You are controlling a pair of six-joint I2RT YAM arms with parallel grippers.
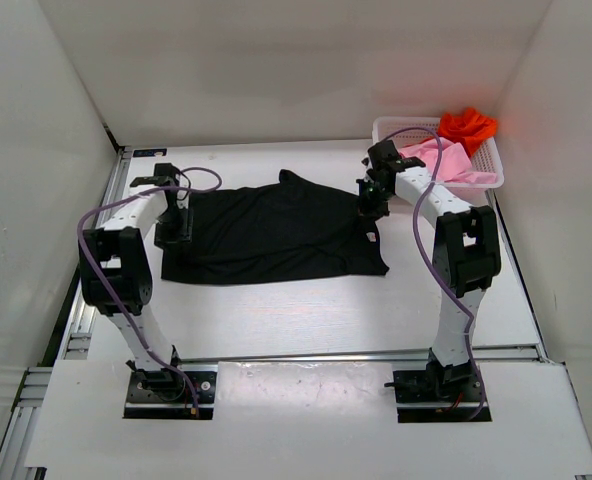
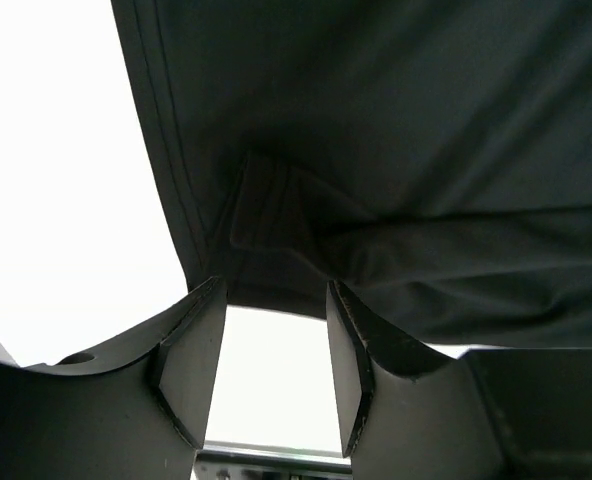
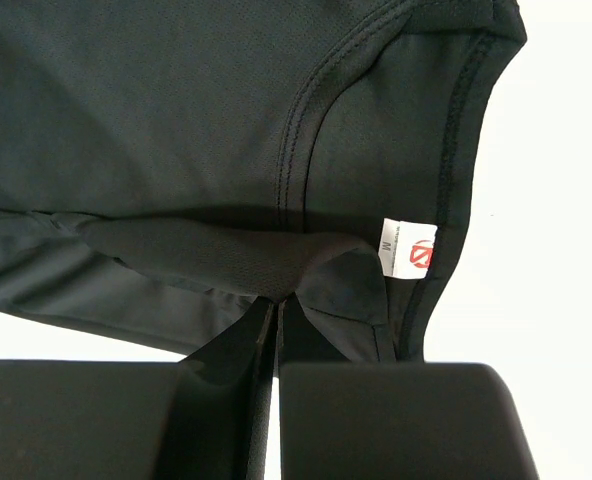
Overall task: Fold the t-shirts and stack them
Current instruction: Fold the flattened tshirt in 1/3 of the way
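Observation:
The black t-shirt [image 1: 276,230] lies spread out in the middle of the table. My left gripper [image 1: 173,238] is at its left edge. In the left wrist view the left gripper [image 2: 273,300] is open with only white table between its fingers, and a bunched fold of the black t-shirt [image 2: 396,150] lies just past the tips. My right gripper [image 1: 369,208] is at the shirt's right edge. In the right wrist view the right gripper [image 3: 281,298] is shut on a pinched fold of the black t-shirt [image 3: 156,130], next to a white label [image 3: 408,248].
A white mesh basket [image 1: 496,165] stands at the back right corner and holds the light pink t-shirt [image 1: 446,160] and the orange-red t-shirt [image 1: 466,125], both crumpled. White walls enclose the table on three sides.

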